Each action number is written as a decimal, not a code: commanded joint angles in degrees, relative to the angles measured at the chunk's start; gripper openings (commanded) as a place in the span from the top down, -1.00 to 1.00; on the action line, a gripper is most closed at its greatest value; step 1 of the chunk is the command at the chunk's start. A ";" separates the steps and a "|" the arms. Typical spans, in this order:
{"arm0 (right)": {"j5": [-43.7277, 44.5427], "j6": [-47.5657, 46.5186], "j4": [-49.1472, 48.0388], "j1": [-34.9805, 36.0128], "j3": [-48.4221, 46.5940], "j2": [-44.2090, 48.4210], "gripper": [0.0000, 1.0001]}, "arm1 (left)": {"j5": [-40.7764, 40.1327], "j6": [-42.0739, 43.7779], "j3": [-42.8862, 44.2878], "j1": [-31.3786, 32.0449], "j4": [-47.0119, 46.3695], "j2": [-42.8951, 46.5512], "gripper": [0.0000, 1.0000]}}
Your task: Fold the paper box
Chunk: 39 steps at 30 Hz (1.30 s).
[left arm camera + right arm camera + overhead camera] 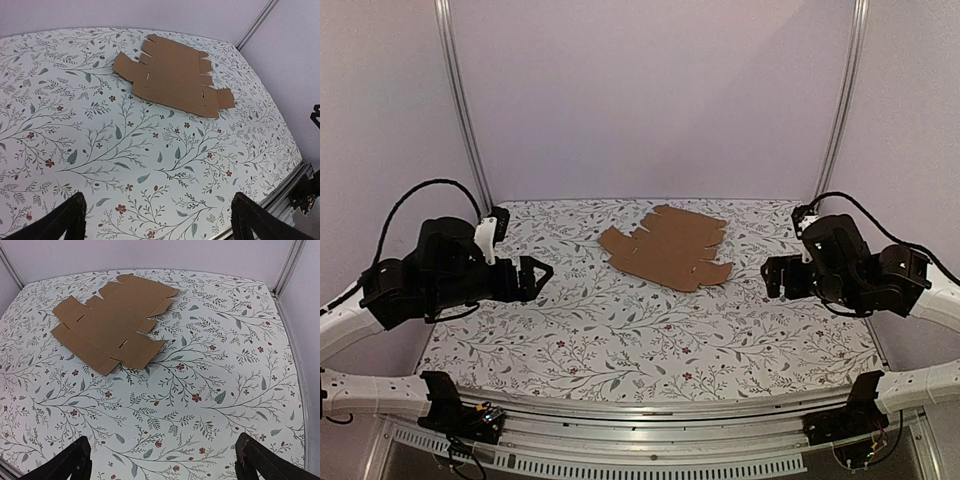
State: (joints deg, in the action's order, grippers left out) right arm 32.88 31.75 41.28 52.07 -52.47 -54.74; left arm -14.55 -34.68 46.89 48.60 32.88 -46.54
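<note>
Top external: paper box (668, 247) lies as a flat die-cut brown sheet on the far centre of the worktop (620, 340), flaps and notches visible along its edges. The worktop carries a white floral-print cover. Left pincer (542, 272) hangs above the left side of the worktop and points inward. Right pincer (770, 275) does the same from the right side. Both are well apart from the sheet, which lies between them and farther back.

Left wrist: paper box (172, 75) lies flat in the upper middle of the view, with slots and tabs on its right edge. Left pincer (159, 196) is released, its two dark fingers (70, 217) spread wide at the lower corners with only worktop between them.

Right wrist: paper box (112, 320) lies flat at upper left. Right pincer (162, 439) is released, fingers (255, 460) wide apart, gripping nothing, well short of the sheet.
</note>
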 commanded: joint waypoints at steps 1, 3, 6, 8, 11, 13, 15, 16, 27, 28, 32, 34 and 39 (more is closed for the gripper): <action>-2.47 1.58 -4.92 0.13 -0.39 -3.22 -0.97 | -0.41 0.80 -0.64 0.05 -1.30 2.01 -0.99; -4.53 1.87 -8.82 0.11 1.00 -4.05 -0.98 | -0.80 1.14 -1.11 0.02 -1.37 2.92 -0.99; -7.96 3.30 -15.01 0.19 2.54 -6.10 -0.97 | -1.38 1.32 -1.38 0.00 -1.53 3.83 -0.99; -8.60 5.06 -17.79 0.12 2.73 -8.64 -0.98 | -1.07 1.57 -1.46 0.00 -1.58 4.36 -0.99; -9.17 9.51 -21.82 0.16 2.99 -12.86 -0.97 | -1.12 2.37 -1.66 0.00 -1.31 5.07 -0.99; -9.83 13.07 -25.39 0.34 3.74 -15.23 -0.97 | -1.27 2.80 -1.73 0.00 -0.91 5.59 -0.99; -9.54 16.62 -29.34 0.99 4.62 -18.08 -0.97 | -1.12 2.99 -1.78 0.00 -0.58 6.03 -0.99; -8.78 17.92 -31.27 1.54 4.84 -19.46 -0.97 | -0.91 3.11 -1.76 0.00 -0.59 6.29 -0.99; -4.76 30.53 -53.30 3.56 3.11 -36.31 -0.97 | 0.96 3.50 -1.50 0.01 -0.45 8.04 -0.99; -4.14 31.39 -54.85 3.56 3.08 -38.04 -0.97 | 1.29 3.28 -1.46 0.00 -0.51 8.24 -0.99; -4.46 34.43 -59.23 3.52 0.96 -43.28 -0.97 | 2.56 3.34 -1.53 0.00 -0.61 8.79 -0.99; -4.29 36.54 -61.67 3.53 0.86 -45.49 -0.97 | 3.05 3.47 -1.60 0.00 -0.57 9.05 -0.99; -4.21 41.35 -65.36 3.52 0.49 -50.52 -0.98 | 3.66 4.11 -1.64 0.00 -0.58 9.45 -0.99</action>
State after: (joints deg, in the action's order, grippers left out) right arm 27.46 67.61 -18.94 55.44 -50.76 -101.67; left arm -12.12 -31.55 45.95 48.60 32.12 -37.74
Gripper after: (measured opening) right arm 0.988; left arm 0.995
